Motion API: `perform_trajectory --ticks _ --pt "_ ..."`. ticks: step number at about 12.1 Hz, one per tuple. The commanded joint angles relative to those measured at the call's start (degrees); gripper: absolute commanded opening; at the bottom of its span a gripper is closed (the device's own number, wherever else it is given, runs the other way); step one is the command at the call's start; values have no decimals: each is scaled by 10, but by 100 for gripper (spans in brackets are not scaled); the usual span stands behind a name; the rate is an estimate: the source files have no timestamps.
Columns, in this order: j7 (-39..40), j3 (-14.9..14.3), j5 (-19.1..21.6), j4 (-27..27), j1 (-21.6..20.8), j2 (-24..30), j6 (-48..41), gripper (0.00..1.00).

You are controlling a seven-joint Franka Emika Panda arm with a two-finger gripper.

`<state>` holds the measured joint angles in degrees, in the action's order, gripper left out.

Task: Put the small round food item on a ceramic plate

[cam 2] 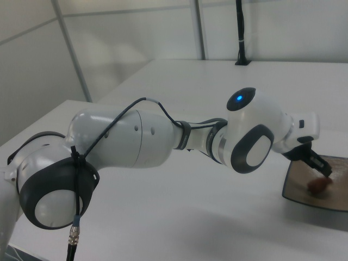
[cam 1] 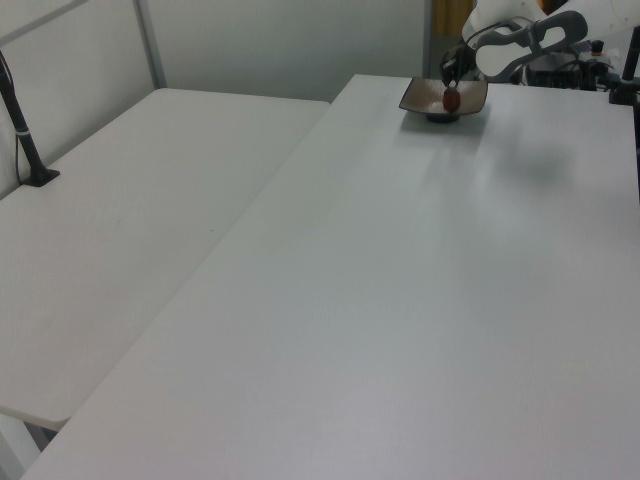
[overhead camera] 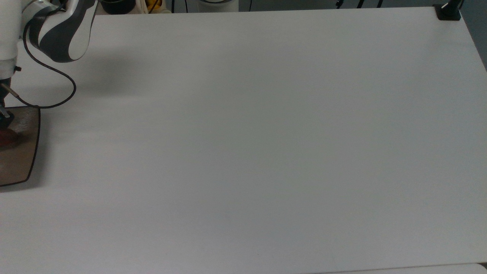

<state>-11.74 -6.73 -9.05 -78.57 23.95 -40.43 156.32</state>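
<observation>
Resting on the ceramic plate, the small round food item.

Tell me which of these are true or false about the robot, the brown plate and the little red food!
1. The small round food item is over the ceramic plate. True.
2. The plate is white and perfectly round. False: it is brown and squarish with rounded corners.
3. The gripper is right above the food item in the right view. True.
4. In the left view the plate sits at the near end of the table. False: it sits at the far end, close to the robot.
5. A second plate lies in the middle of the table. False: the plate near the robot is the one plate on it.
</observation>
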Motion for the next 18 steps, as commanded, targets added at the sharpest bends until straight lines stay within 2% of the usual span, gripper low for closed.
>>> perform_trajectory --ticks 1,6,9,12,14,16,17,18 --pt "-14 -4 0 9 -3 -4 8 100" --pt "-12 -2 2 6 -2 17 -14 100" --pt "21 21 -5 2 -1 48 -142 100" --pt "83 38 -4 -12 -5 97 -303 100" --pt "114 62 2 -16 -6 135 -439 100" --pt "116 89 1 -51 -17 178 -510 100" --pt "118 90 1 -87 -28 208 -513 100" --pt "119 91 2 -151 -42 259 -510 100"
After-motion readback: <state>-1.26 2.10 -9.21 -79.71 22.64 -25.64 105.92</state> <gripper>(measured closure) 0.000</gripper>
